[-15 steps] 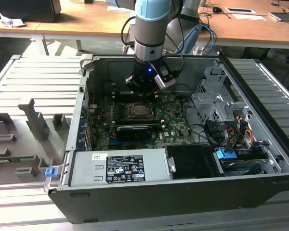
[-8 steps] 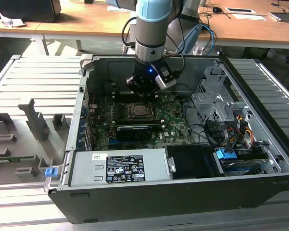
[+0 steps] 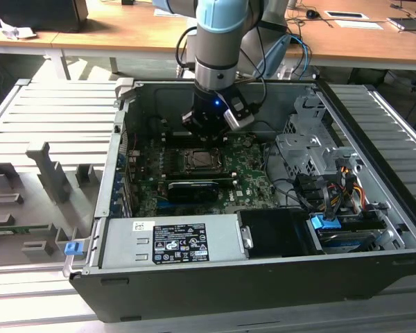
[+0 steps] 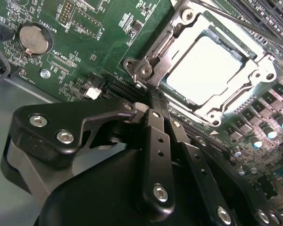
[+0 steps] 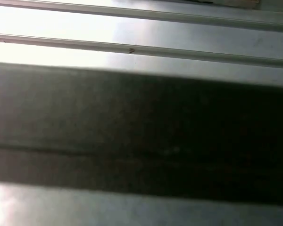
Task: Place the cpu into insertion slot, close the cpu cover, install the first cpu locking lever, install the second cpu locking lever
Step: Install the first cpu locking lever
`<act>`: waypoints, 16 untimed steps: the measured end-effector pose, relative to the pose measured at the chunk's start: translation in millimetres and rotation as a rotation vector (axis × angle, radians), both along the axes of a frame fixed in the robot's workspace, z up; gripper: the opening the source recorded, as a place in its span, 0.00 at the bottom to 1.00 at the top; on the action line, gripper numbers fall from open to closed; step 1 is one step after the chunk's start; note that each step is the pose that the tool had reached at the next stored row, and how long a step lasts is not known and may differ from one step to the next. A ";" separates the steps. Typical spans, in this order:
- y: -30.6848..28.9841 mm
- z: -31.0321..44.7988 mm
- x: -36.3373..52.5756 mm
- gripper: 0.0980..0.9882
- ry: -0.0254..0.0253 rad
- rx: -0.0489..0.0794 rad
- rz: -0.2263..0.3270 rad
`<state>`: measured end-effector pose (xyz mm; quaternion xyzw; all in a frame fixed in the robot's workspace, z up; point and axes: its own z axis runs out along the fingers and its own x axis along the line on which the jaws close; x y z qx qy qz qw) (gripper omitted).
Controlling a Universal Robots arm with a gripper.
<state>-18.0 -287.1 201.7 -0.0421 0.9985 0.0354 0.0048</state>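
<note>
The cpu (image 4: 203, 70) lies in its socket on the green motherboard (image 4: 89, 47), its pale metal top bright in the second wrist view. The cpu cover (image 4: 172, 35), a silvery frame, lies flat around it. A thin dark lever rod (image 4: 245, 27) crosses one corner of the socket. My gripper (image 4: 151, 99) is shut with nothing between its black fingers, its tips just beside the socket's hinge corner (image 4: 145, 70). In the exterior view the gripper (image 3: 206, 130) hangs inside the open computer case, just above the far edge of the socket (image 3: 197, 160).
A long black card (image 3: 192, 189) lies in front of the socket. The power supply (image 3: 170, 243) fills the front, the drive cage (image 3: 312, 149) and cables (image 3: 333, 187) the exterior view's right. A grey moulded tray (image 3: 41, 180) lies outside the case. A coin battery (image 4: 32, 38) sits on the board.
</note>
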 end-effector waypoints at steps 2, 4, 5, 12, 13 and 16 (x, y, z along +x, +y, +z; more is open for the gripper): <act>0.0 -0.4 0.2 0.01 -0.0001 0.000 0.000; 0.1 1.5 0.3 0.01 -0.0007 0.001 0.000; 0.1 4.1 0.3 0.01 -0.0004 0.000 0.000; -3.2 8.3 0.3 0.01 -0.0002 0.000 0.000; -3.8 8.2 0.3 0.01 -0.0003 0.000 0.000; -4.7 8.2 0.3 0.01 -0.0002 0.000 0.000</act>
